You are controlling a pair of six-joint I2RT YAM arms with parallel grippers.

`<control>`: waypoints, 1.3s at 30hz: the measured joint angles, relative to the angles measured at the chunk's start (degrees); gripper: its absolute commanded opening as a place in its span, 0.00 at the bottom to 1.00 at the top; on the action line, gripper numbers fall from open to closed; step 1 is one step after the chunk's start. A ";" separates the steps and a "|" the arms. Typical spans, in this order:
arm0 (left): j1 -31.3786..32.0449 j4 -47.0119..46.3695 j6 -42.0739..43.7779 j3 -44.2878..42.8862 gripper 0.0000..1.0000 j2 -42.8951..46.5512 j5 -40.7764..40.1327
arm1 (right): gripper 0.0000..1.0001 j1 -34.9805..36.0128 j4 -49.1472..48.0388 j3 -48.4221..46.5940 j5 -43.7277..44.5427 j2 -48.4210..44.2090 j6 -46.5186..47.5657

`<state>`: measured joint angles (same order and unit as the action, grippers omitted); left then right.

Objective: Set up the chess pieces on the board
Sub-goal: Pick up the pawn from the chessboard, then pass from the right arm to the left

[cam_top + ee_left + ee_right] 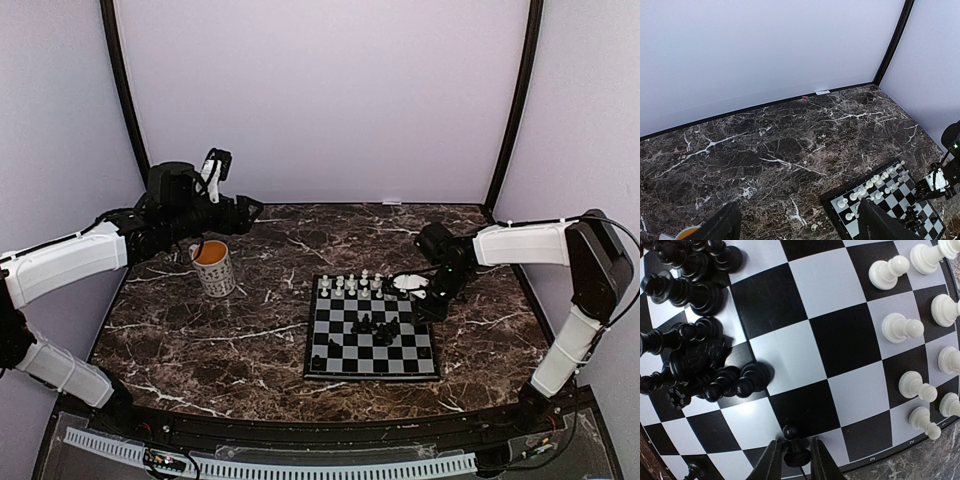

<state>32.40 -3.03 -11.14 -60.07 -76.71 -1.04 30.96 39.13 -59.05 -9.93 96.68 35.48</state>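
Your right fingers (pixel 771 462) are clamped on a black pawn (pixel 791 446) lying on its side, one finger on each side of its base. It lies on a square at the right edge of the board (pixel 845 340). The other black pieces (pixel 695 355) lie heaped mid-board, and the white pieces (pixel 900 330) stand along the far rows. Lift straight up, then probably carry it toward the near rows. Your left fingers (pixel 725 225) hang apart and hold nothing, above the mug (pixel 214 267) and well away from the board.

Mid-board squares (pixel 845 340) before my right gripper (pixel 792 446) lay passable; clustered black pieces (pixel 695 355) obstructed one flank, white pawns (pixel 902 330) the other.
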 measured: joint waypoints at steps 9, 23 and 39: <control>0.00 0.07 -0.07 -0.09 0.83 -0.22 0.17 | 0.14 0.00 0.37 0.00 -0.81 0.04 0.09; 0.11 -0.28 0.13 -1.70 0.72 -4.66 11.41 | 0.10 -0.39 2.64 0.70 -6.54 -8.68 -0.81; 14.93 -10.84 -14.53 -7.78 0.60 -20.15 29.73 | 0.12 -0.39 2.43 -3.02 -29.14 -17.09 -2.14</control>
<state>47.33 -13.87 -25.67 -67.85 -96.86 28.69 30.57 41.56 -62.06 -39.07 79.59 33.34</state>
